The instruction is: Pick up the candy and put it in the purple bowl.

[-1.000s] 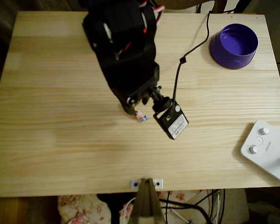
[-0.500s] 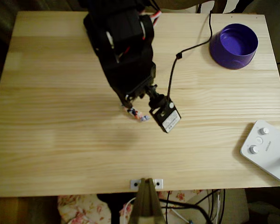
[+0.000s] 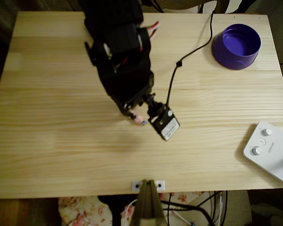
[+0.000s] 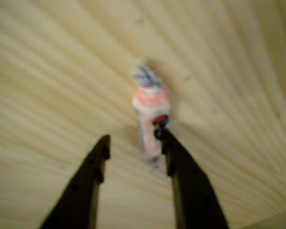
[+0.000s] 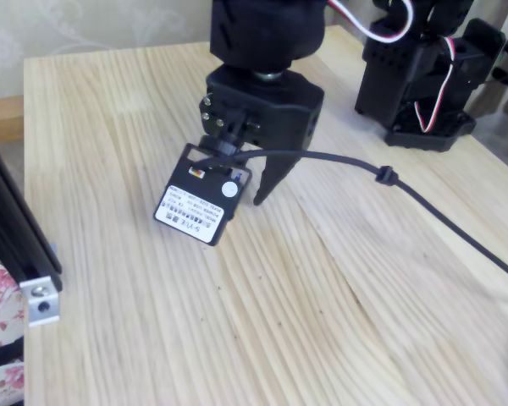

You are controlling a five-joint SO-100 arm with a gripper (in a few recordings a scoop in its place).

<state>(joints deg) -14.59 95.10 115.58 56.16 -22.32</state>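
The candy [image 4: 150, 106], a small whitish-pink wrapped sweet with twisted bluish ends, lies on the wooden table. In the wrist view its near end reaches between my two dark fingertips and touches the right finger [image 4: 177, 164]. My gripper [image 4: 133, 139] is open, with the gap wider than the candy. From overhead, the candy [image 3: 141, 120] peeks out just under the black arm's tip, near the table's middle. The purple bowl [image 3: 236, 45] stands apart at the far right corner, with nothing in it. In the fixed view one dark finger [image 5: 267, 181] points down at the table, and the candy is hidden there.
A white device with round knobs [image 3: 270, 151] lies at the right front edge. The wrist camera module [image 3: 165, 125] hangs beside the gripper, its black cable [image 3: 179, 62] trailing toward the back. The arm's base [image 5: 416, 74] stands at the rear.
The arm's wrist and its camera module have shifted a little to the left in the overhead view. The candy has stayed at the same spot on the table.
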